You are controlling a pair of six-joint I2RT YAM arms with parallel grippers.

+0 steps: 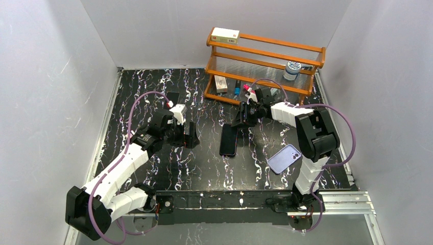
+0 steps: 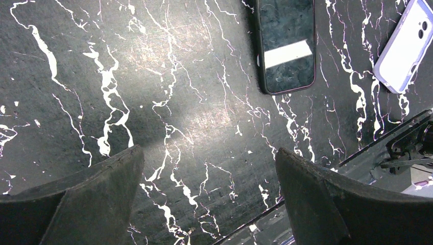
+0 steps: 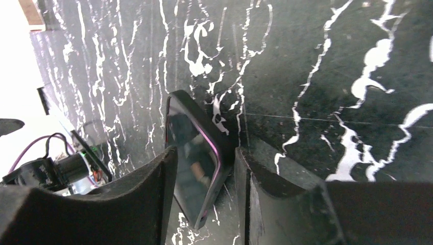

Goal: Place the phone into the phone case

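Straddling the phone's (image 1: 228, 140) far end with the right gripper (image 1: 240, 121), while the left gripper (image 1: 190, 135) hangs wide open.

On the right wrist camera I see the right gripper's (image 3: 204, 151) jaws partway apart with the end of the black phone (image 3: 196, 168) between them, a finger close on each side (whether either pad actually presses it I cannot tell). The phone (image 2: 286, 46) lies near the middle of the black marbled table (image 1: 204, 168), screen up. The left gripper's (image 2: 209, 153) jaws are spread wide above bare tabletop, holding and touching nothing, off to the phone's left. The lavender phone case (image 1: 285, 158) lies flat on the table to the right of the phone and apart from it, beside my right arm; its (image 2: 403, 46) camera cutout shows on the left wrist view.
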